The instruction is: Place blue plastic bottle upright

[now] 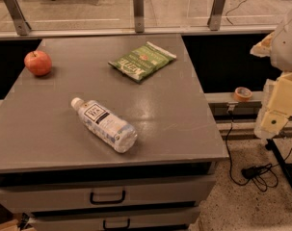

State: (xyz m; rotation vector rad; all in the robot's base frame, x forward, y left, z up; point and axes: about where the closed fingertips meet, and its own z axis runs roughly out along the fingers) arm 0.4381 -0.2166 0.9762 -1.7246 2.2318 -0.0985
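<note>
The blue plastic bottle (105, 124) lies on its side on the grey table top (184, 114), near the front left of centre. It is clear, with a white cap pointing to the far left and a white and pale blue label with a dark square logo. My gripper (272, 121) hangs off the table's right side, above the floor, well apart from the bottle. It holds nothing that I can see.
A red apple (38, 62) sits at the table's far left. A green snack bag (142, 60) lies at the far middle. A tape roll (242, 94) rests on a ledge to the right. Cables (254, 171) lie on the floor. Drawers (107, 196) are below the table front.
</note>
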